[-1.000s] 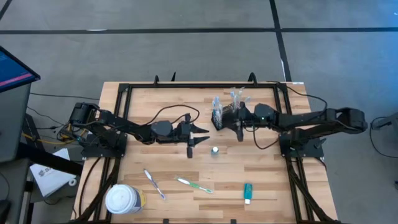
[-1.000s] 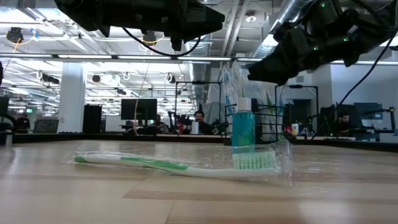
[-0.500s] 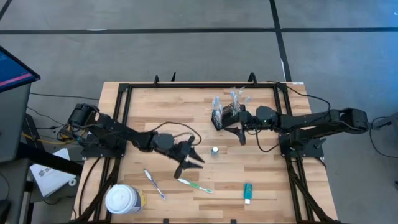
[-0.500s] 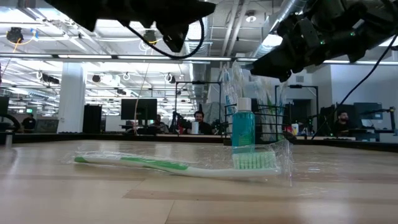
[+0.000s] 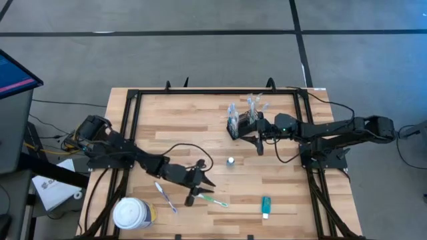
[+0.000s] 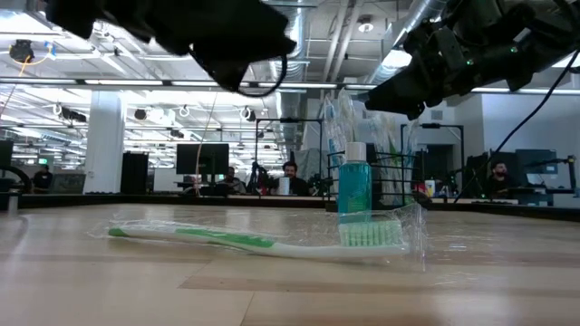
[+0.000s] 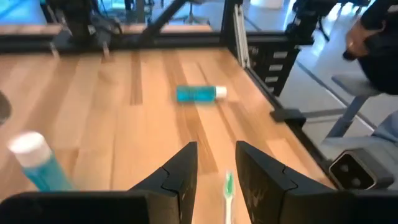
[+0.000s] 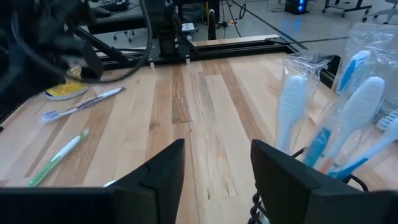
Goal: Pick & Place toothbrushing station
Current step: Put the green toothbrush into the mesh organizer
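The black wire-mesh caddy (image 5: 241, 123) stands on the table's far right part with several wrapped toothbrushes upright in it; it also shows in the right wrist view (image 8: 339, 134). A green toothbrush (image 5: 208, 198) in clear wrap, a purple-blue toothbrush (image 5: 165, 197) and a teal tube (image 5: 265, 207) lie flat near the front edge. A small teal bottle (image 5: 230, 161) stands upright mid-table. My left gripper (image 5: 201, 193) is open well above the green toothbrush's end (image 7: 228, 188), which shows between the fingers. My right gripper (image 5: 253, 140) is open beside the caddy, on its near side.
A white-lidded yellowish round tub (image 5: 132, 213) stands at the front left corner. A black frame (image 5: 200, 92) runs around the table's edges. Bare wood lies between the caddy and the left arm. People and desks show in the room beyond.
My left gripper has swung from mid-table toward the near edge and come down over the green toothbrush, turning as it went. It has stayed open. The toothbrushes, tube, bottle and caddy have not moved.
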`<control>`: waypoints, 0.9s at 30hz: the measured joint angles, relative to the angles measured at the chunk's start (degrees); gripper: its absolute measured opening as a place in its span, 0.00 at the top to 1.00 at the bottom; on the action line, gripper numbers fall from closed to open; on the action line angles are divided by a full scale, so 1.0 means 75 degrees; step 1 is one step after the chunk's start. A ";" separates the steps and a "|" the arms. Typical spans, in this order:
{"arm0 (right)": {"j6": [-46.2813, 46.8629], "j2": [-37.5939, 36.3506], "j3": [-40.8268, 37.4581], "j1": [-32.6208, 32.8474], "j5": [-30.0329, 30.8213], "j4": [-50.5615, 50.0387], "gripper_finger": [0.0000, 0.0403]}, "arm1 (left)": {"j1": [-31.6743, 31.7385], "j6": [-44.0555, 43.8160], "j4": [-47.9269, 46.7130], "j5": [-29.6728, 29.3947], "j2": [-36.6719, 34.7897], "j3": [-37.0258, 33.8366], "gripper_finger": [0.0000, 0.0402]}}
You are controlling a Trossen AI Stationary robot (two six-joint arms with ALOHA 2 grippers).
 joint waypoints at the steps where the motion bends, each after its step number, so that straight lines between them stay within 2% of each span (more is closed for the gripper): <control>1: -0.0001 0.0000 0.0000 0.0000 0.0000 0.0000 0.57 | -0.0003 -0.0069 -0.0006 0.0002 0.0141 0.0049 0.74; 15: 0.0001 0.0003 0.0000 0.0000 0.0000 -0.0046 0.59 | -0.0320 -0.0578 -0.1728 0.0226 0.1792 0.1566 0.74; 27: 0.0055 0.0006 0.0000 0.0000 0.0000 -0.0061 0.60 | -0.0321 -0.0715 -0.1852 0.0448 0.2372 0.1679 0.74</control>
